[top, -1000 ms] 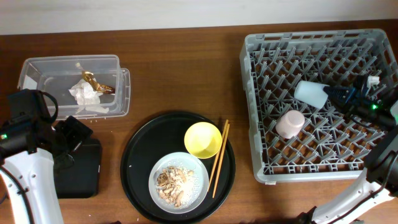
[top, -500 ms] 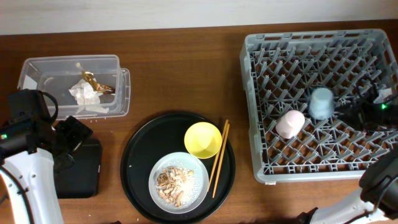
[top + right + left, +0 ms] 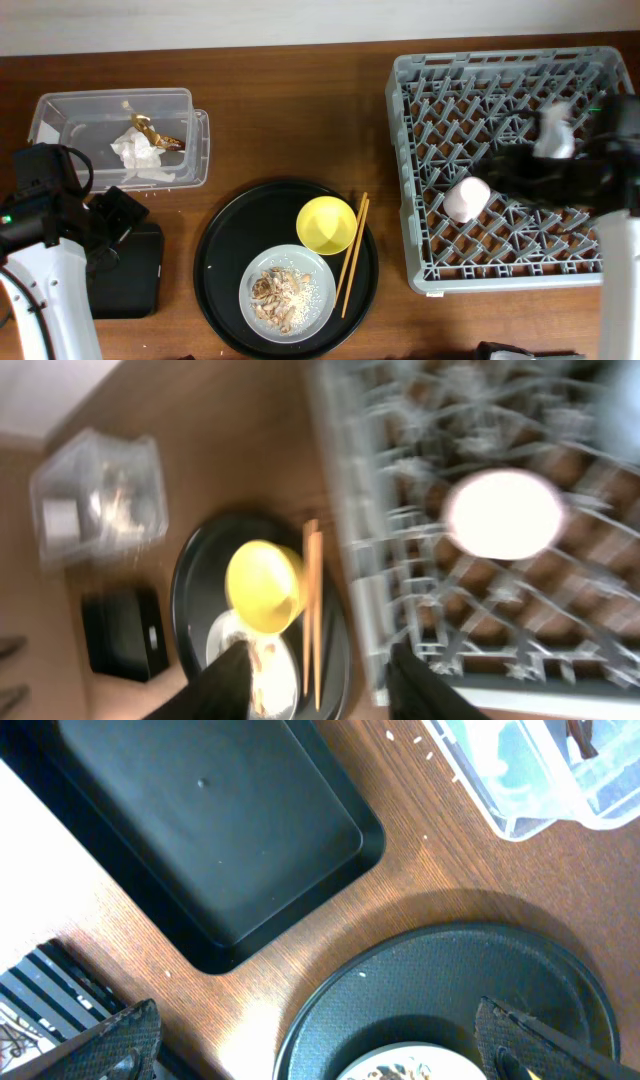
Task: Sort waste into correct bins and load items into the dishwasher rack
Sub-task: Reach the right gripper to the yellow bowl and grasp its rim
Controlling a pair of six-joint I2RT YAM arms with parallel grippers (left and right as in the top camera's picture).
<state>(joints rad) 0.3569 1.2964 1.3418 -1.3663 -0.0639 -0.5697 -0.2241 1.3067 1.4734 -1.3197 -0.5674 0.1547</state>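
Note:
The pink cup (image 3: 467,197) lies on its side in the grey dishwasher rack (image 3: 420,150). My right gripper (image 3: 500,166) hovers blurred just right of it, open and holding nothing; its fingers (image 3: 235,680) frame the plate edge and the chopsticks (image 3: 312,610). The light-blue cup is hidden under that arm. The yellow bowl (image 3: 327,224), chopsticks (image 3: 352,255) and the plate (image 3: 318,300) of food scraps (image 3: 280,290) sit on the round black tray (image 3: 225,260). White paper (image 3: 135,152) and a gold scrap (image 3: 150,130) lie in the clear box (image 3: 60,115). My left gripper (image 3: 120,212) stands open over the shallow black tray (image 3: 130,275).
The left wrist view shows the shallow black tray (image 3: 200,830), a corner of the clear box (image 3: 540,770) and the round tray's rim (image 3: 450,990). Bare brown table (image 3: 290,110) lies between the box and the rack.
My right gripper has risen away from the light-blue cup in the rack and swung left across the rack, and is now opening. The left arm has not moved.

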